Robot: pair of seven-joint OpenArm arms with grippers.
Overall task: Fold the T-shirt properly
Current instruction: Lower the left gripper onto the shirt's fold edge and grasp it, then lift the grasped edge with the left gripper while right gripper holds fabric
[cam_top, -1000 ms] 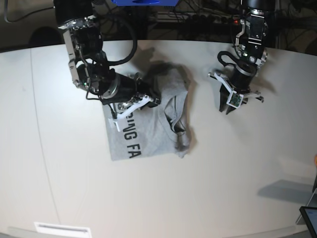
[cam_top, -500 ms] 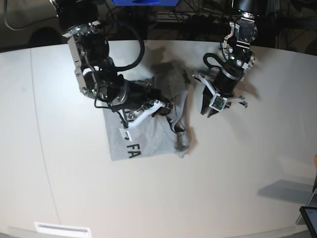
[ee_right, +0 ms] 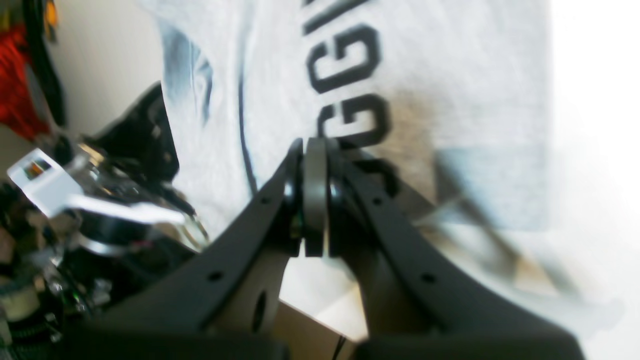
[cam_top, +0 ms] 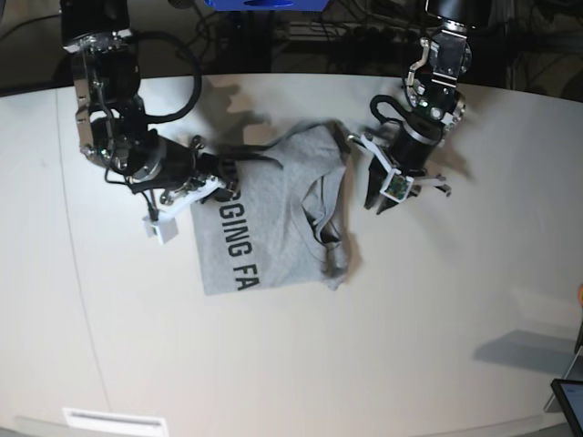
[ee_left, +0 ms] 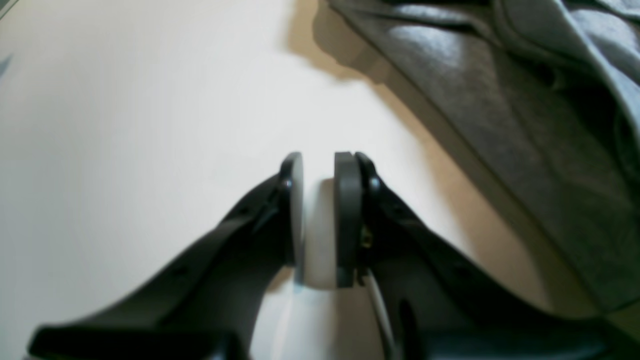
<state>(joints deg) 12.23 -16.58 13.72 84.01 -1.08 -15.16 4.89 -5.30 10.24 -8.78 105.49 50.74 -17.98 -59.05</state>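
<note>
The grey T-shirt (cam_top: 273, 228) lies partly folded on the white table (cam_top: 437, 300), its black lettering (cam_top: 230, 244) facing up along the left side and a bunched fold down its right side. My right gripper (cam_top: 230, 175) hovers at the shirt's upper left corner; in the right wrist view its pads are pressed together (ee_right: 315, 150) above the lettering on the T-shirt (ee_right: 450, 100), with no cloth seen between them. My left gripper (cam_top: 375, 202) sits just right of the shirt; its fingers (ee_left: 318, 170) stand slightly apart over bare table, beside the T-shirt (ee_left: 500, 125).
A dark device corner (cam_top: 569, 401) pokes in at the bottom right. A white label (cam_top: 114, 421) sits at the front left edge. Cables and a blue object (cam_top: 264, 4) lie behind the table's far edge.
My right gripper drew back to the left off the shirt, uncovering more lettering. The shirt's top edge now lies flatter. My left gripper shifted left, close to the shirt's right edge.
</note>
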